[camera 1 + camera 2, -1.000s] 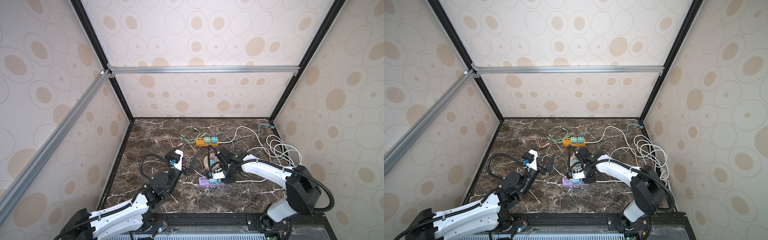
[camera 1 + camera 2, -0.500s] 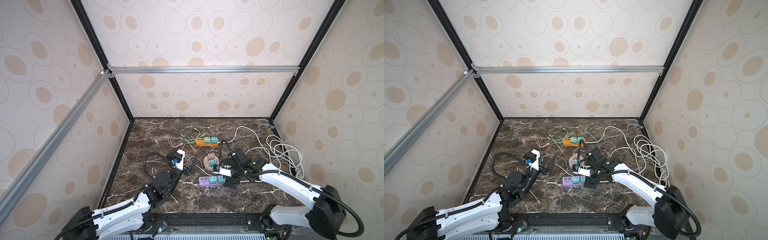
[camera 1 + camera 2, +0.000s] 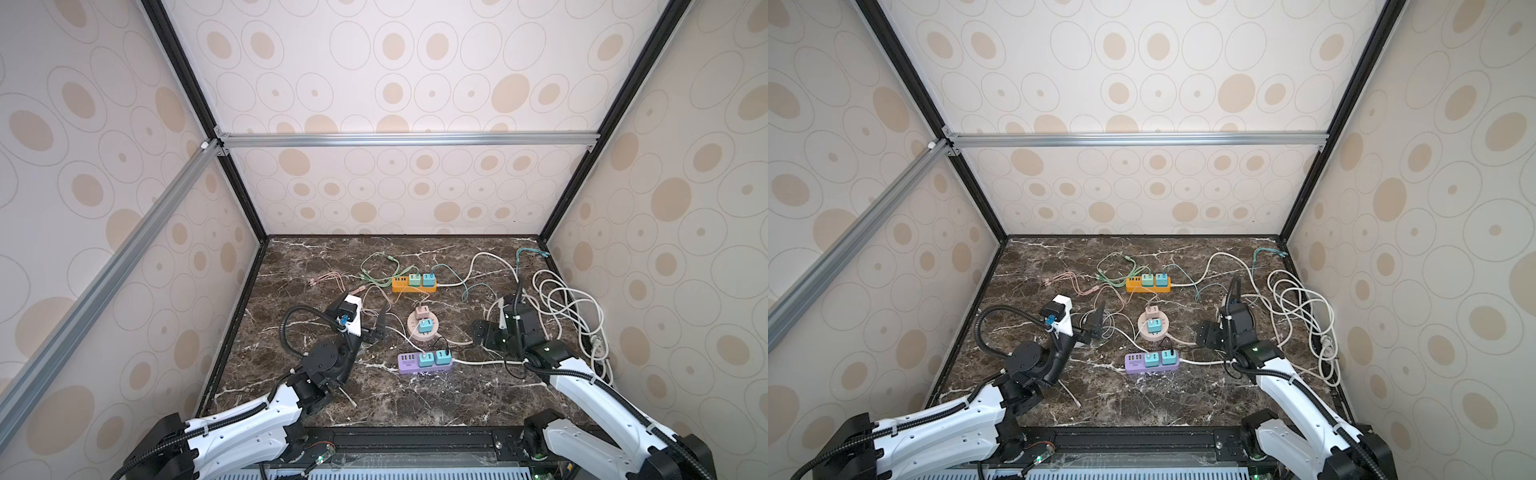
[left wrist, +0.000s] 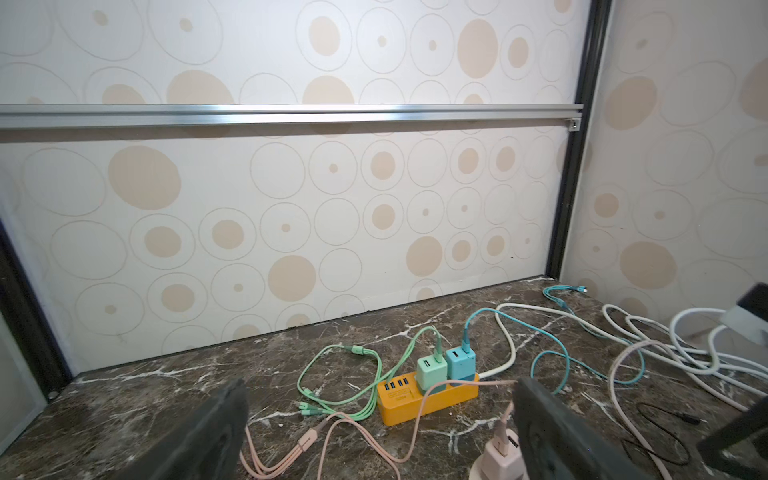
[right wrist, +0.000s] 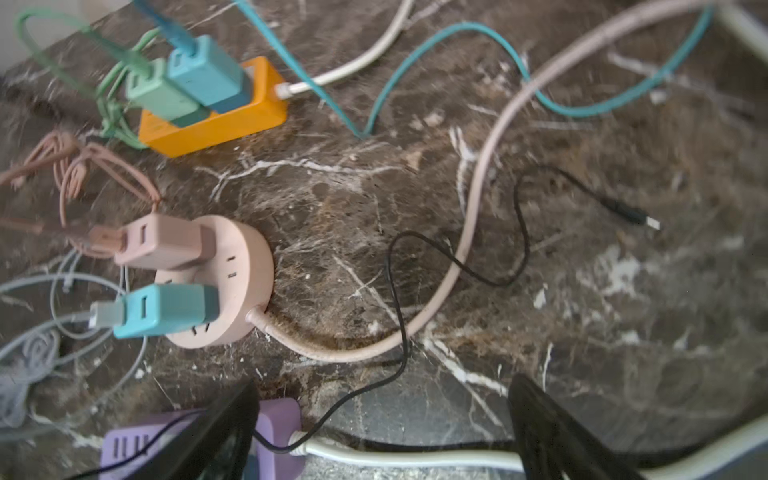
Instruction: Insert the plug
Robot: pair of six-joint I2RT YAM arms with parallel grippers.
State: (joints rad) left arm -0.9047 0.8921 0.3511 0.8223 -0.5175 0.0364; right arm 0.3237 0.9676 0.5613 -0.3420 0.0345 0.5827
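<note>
Since 1 second ago the right gripper [image 3: 485,334] has left the purple power strip [image 3: 409,362] and drawn back toward the right edge of the desk [image 3: 415,399]. Its fingers [image 5: 557,432], then close together over the strip's end, now stand wide apart with nothing between them. The left gripper [image 3: 376,328] has hardly shifted.

The teal plug [image 3: 443,356] stands upright in the strip's right-hand socket, at the end where the white supply cord leaves. 1 more teal adapter sits just beside it. The strip lies a little in front of the desk's middle. The plug looks seated, but both top views are too small to show whether it is fully flush.

It is probably a light, rigid plastic cube with smooth sides. The best hold would be on 2 flat opposite faces, with any push going straight down. The thin black cable [image 5: 519,232] rising from it is limp and no place to grip. The strip itself looks light enough to slide under a sideways push.

Just behind the strip is a round pink socket hub [image 3: 424,328] with 2 adapters. An orange power strip [image 3: 414,284] lies farther toward the back edge, and white cords [image 3: 569,307] are coiled by the right edge. The left gripper hovers left of the hub with its fingers [image 4: 208,436] wide and empty.
</note>
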